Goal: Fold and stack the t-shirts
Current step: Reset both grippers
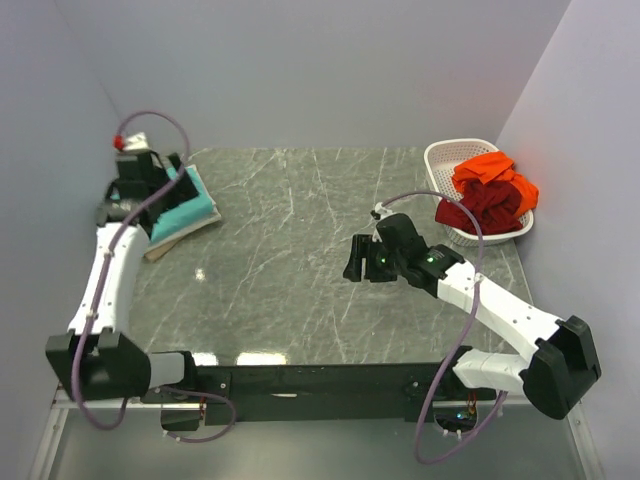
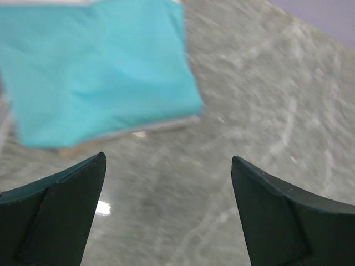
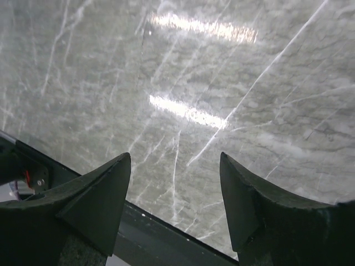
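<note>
A folded teal t-shirt [image 1: 192, 205] [image 2: 100, 72] lies at the table's back left on a cream t-shirt, of which only an edge [image 1: 172, 240] [image 2: 166, 123] shows. My left gripper [image 1: 172, 172] [image 2: 168, 166] hovers just beside the teal shirt, open, with only bare table between its fingers [image 2: 66, 210]. Over the middle of the table my right gripper [image 1: 355, 258] [image 3: 175, 160] is open and holds nothing. An orange t-shirt [image 1: 492, 170] and a dark red t-shirt [image 1: 485, 208] lie crumpled in the basket.
The white lattice basket [image 1: 447, 157] stands at the back right corner. Grey walls close in on the left, back and right. In the right wrist view the table's dark near edge [image 3: 166, 233] runs under the fingers.
</note>
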